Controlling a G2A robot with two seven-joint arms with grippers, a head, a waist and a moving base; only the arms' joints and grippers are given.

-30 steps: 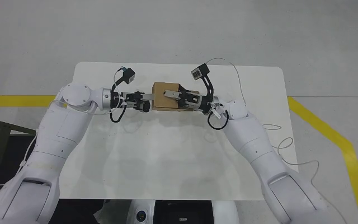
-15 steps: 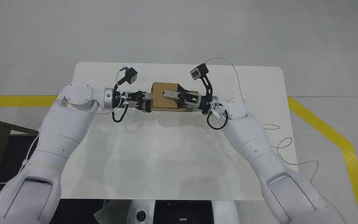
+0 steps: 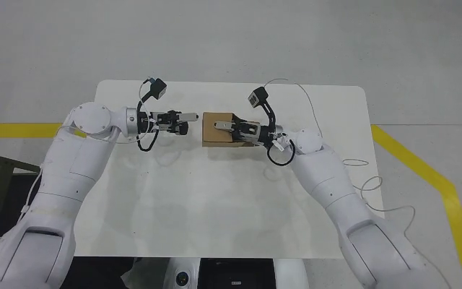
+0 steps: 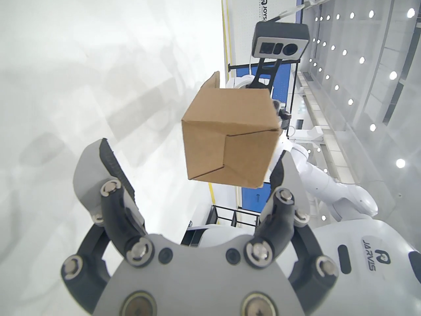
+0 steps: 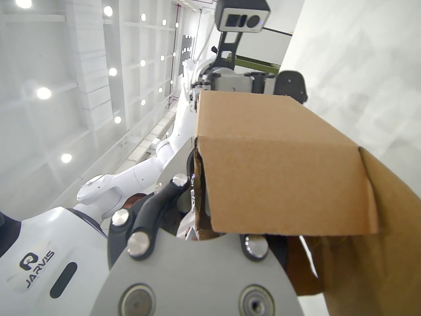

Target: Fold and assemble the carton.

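Observation:
A brown carton [image 3: 216, 130] is folded into a box shape above the far middle of the white table [image 3: 216, 209]. My right gripper [image 3: 229, 127] is shut on its right end, one finger lying over the top face. In the right wrist view the carton [image 5: 279, 166] sits close against the gripper and hides the fingers. My left gripper [image 3: 186, 117] stands open a short way to the left of the carton, apart from it. Seen from the left wrist, the closed, folded end of the carton [image 4: 230, 139] faces the open left gripper [image 4: 192, 152], with its flaps tucked.
A thin cable [image 3: 312, 101] loops over the far right of the table, from the right arm. Yellow tape [image 3: 25, 130] runs along the floor on both sides. The near half of the table is bare.
My left gripper has moved away from the carton's left end and drawn back to the left. The carton has shifted slightly right in the right gripper.

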